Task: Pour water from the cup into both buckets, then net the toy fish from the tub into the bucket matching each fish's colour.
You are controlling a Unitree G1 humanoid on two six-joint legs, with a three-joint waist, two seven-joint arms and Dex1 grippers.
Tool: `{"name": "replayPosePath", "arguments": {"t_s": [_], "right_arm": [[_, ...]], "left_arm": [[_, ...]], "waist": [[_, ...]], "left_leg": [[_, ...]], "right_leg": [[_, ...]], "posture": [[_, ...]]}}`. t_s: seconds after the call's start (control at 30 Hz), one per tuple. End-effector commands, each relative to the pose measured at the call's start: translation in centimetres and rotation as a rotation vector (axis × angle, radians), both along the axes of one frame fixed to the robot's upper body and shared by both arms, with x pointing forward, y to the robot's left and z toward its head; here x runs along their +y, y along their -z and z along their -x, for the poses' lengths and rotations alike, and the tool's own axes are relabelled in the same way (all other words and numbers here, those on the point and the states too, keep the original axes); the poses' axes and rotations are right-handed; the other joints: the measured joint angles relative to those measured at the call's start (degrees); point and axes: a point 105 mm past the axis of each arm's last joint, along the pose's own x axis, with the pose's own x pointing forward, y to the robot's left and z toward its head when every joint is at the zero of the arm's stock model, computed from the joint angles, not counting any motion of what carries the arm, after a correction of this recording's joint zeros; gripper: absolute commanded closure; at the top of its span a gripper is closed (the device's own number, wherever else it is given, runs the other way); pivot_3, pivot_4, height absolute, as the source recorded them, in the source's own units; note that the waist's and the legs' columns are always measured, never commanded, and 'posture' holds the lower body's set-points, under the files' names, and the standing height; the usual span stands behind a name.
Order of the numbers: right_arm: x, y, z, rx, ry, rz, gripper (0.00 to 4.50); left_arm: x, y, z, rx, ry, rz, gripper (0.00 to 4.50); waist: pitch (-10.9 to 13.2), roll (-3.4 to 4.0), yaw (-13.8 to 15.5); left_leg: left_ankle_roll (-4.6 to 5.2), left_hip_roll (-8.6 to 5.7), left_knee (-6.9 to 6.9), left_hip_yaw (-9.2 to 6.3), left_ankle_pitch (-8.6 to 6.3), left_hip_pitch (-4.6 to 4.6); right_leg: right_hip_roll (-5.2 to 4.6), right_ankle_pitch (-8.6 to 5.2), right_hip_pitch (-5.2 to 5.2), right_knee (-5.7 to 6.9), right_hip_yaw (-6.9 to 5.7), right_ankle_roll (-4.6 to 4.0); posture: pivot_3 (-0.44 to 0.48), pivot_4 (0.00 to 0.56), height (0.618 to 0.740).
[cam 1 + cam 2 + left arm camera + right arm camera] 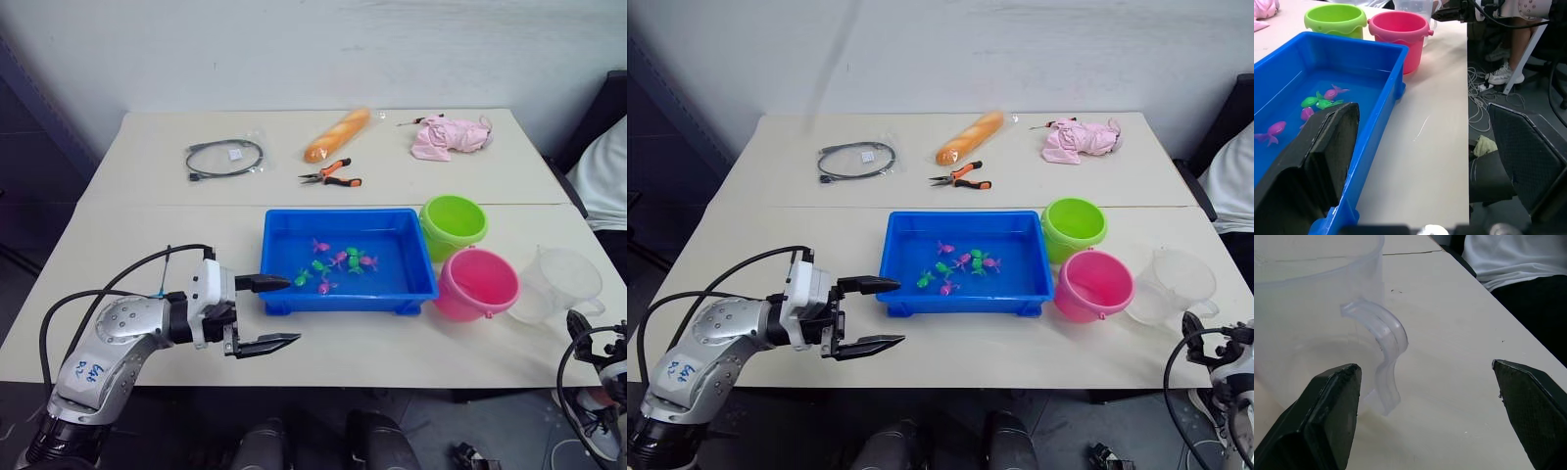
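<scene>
The blue tub (338,214) sits mid-table, holding water and several small pink and green toy fish (338,262). To its right stand the lime green bucket (453,223) and, nearer to me, the pink bucket (477,284). The clear cup (558,284) stands right of the pink bucket. Its handle (1386,347) points toward my right gripper (1422,369), which is open just short of it and touches nothing. My left gripper (292,311) is open and empty at the tub's front-left corner, with its upper finger (1327,147) close to the tub's rim.
On the far half of the table lie a bagged black cable (225,157), a baguette (337,135), orange-handled pliers (331,176) and a pink cloth (449,135). A person in white (607,176) sits at the table's right edge.
</scene>
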Motion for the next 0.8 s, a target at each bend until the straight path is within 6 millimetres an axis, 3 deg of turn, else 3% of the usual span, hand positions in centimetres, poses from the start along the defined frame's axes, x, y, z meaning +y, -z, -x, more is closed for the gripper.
{"name": "replayPosePath", "arguments": {"t_s": [0.03,0.27,0.8], "right_arm": [[-0.4,-1.4,0.9,-0.059,0.049,0.005,0.0],[-1.3,-1.4,0.3,-0.099,0.13,-0.023,0.0],[-0.7,-0.3,-3.4,-0.14,0.104,-0.193,0.0]], "left_arm": [[-0.1,-1.1,0.0,-0.052,-0.013,0.028,0.03],[-1.0,-1.3,0.1,-0.054,0.008,0.057,0.03],[-1.4,-1.2,-0.2,-0.044,0.019,0.042,0.03]], "waist": [[0.0,0.0,-0.03],[0.0,0.0,-0.24],[0.0,0.01,-0.22]], "left_leg": [[-0.01,0.01,0.0,-0.01,0.0,0.0],[-0.02,0.02,0.0,0.0,0.01,0.02],[-0.06,0.04,0.0,0.01,0.05,0.01]], "right_leg": [[0.01,0.0,0.0,0.0,-0.01,0.0],[0.03,0.0,0.0,0.0,0.01,0.0],[0.09,0.0,-0.01,0.01,0.01,0.0]], "posture": [[0.0,0.15,0.74],[0.0,0.15,0.74],[0.0,0.15,0.74]]}}
